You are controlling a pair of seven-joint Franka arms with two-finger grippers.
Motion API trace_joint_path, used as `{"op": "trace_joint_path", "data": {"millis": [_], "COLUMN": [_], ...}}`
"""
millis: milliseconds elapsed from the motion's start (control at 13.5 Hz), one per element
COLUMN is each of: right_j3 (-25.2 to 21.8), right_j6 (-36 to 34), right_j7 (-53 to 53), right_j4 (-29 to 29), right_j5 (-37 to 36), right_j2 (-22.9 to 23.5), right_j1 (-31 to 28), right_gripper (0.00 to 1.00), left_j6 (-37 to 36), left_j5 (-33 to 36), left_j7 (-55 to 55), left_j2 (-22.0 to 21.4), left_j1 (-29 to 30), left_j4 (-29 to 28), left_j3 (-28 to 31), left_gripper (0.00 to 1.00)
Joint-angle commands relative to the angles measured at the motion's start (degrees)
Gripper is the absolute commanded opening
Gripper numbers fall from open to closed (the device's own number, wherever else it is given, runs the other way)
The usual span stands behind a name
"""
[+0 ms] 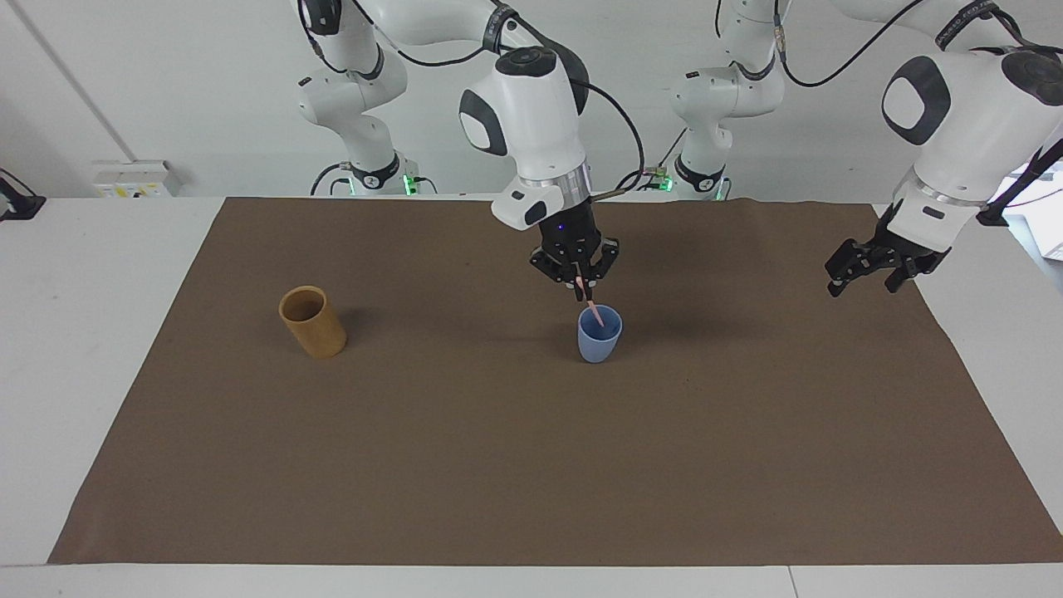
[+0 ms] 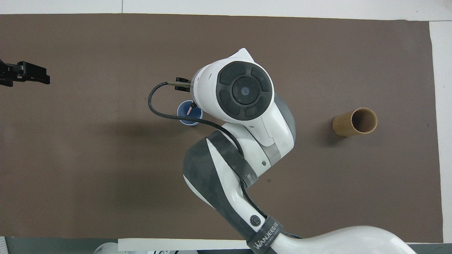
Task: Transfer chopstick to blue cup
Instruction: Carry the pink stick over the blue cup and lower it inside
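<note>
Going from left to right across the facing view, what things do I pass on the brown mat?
Tan cup → blue cup with the chopstick in the right hand → left hand, waiting open.

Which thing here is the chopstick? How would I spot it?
On the brown mat, find the blue cup below the right gripper. The chopstick is the thin pale pink stick slanting from that gripper into the cup, unlike the tan cup standing apart.

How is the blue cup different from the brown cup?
The blue cup is short and tapers toward its base; the brown cup is taller and straight-sided. The blue cup has the pink chopstick poking into it; the brown cup looks empty. The blue cup sits mid-mat; the brown cup sits toward the right arm's end. Both stand open-topped without handles.
</note>
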Motion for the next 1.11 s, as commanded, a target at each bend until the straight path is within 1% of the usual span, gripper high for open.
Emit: {"op": "trace_joint_path", "data": {"millis": [0,148,222,296,370,444,519,593,667,1037], "right_j3": [0.24,0.24,0.24,0.24,0.24,0.24,0.24,0.24,0.24,0.24], "right_j6": [1.51,1.34,1.08,1.08,1.16,1.34,1.51,1.60,1.60,0.38], "right_j7": [0.91,0.91,0.82,0.82,0.82,0.82,0.82,0.74,0.65,0.47], "right_j4": [-2.13,-2.22,-2.22,-2.22,-2.22,-2.22,-2.22,-2.22,-2.13,-0.90], "right_j5": [-0.95,-0.95,-0.95,-0.95,-0.95,-0.95,-0.95,-0.95,-1.04,-2.18], "right_j2": [-1.20,-1.20,-1.20,-1.20,-1.20,-1.20,-1.20,-1.20,-1.20,-1.11], "right_j1": [-0.13,-0.04,-0.13,-0.22,-0.22,-0.31,-0.31,-0.39,-0.31,-0.75], "right_gripper": [0.01,0.02,0.10,0.20,0.22,0.38,0.68,0.80,0.99,0.99], "left_j6": [-1.13,-1.13,-1.13,-1.04,-1.13,-1.13,-1.13,-1.13,-1.13,-1.04], "left_j5": [1.01,1.01,0.92,1.01,1.01,0.92,1.01,1.01,0.92,0.92], "left_j7": [0.01,-0.08,-0.08,0.01,0.01,0.01,0.01,0.01,0.01,0.01], "left_j2": [0.34,0.34,0.34,0.34,0.34,0.34,0.34,0.34,0.34,0.34], "left_j1": [-0.23,-0.23,-0.23,-0.23,-0.23,-0.23,-0.23,-0.23,-0.23,-0.23], "left_j4": [0.94,0.94,0.94,0.94,0.94,0.94,0.94,0.94,0.94,0.94], "left_j3": [0.13,0.13,0.13,0.13,0.13,0.13,0.13,0.13,0.13,0.13], "left_gripper": [0.99,0.99,0.99,0.99,0.99,0.99,0.99,0.99,0.99,0.99]}}
